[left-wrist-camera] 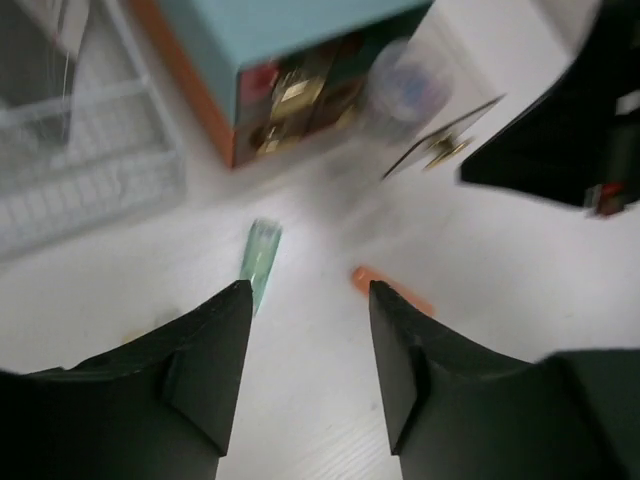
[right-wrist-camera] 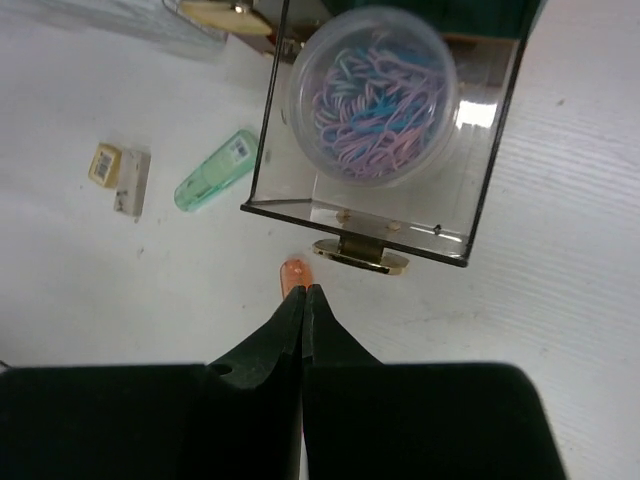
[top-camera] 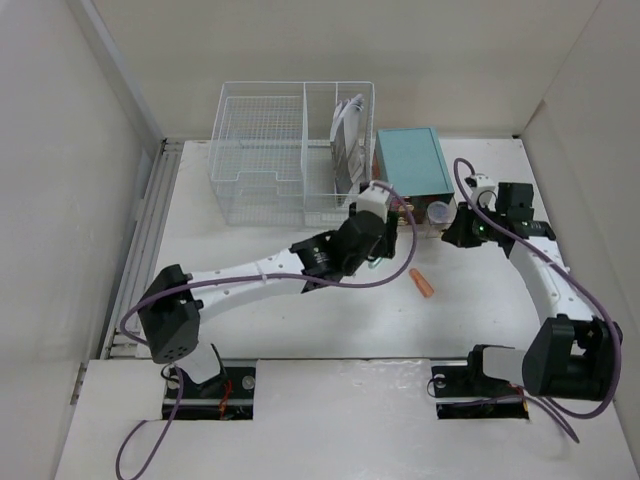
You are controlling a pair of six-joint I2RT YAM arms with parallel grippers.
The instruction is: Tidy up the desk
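Note:
The white desk [top-camera: 300, 320] holds a teal drawer box [top-camera: 412, 160] at the back. Its clear drawer [right-wrist-camera: 480, 190] is pulled out and holds a round tub of coloured paper clips [right-wrist-camera: 375, 95], also seen from above [top-camera: 438, 212]. An orange pen-like item [top-camera: 424, 283] lies in front of it. My right gripper [right-wrist-camera: 303, 290] is shut and empty, its tips by the knob of the open drawer. My left gripper [left-wrist-camera: 310, 290] is open and empty above the desk, near a green highlighter [left-wrist-camera: 260, 262].
A white wire basket [top-camera: 265, 150] with papers [top-camera: 348, 135] stands at the back left of the teal box. A small eraser-like block [right-wrist-camera: 120, 172] lies left of the green highlighter [right-wrist-camera: 215, 172]. White walls border the desk.

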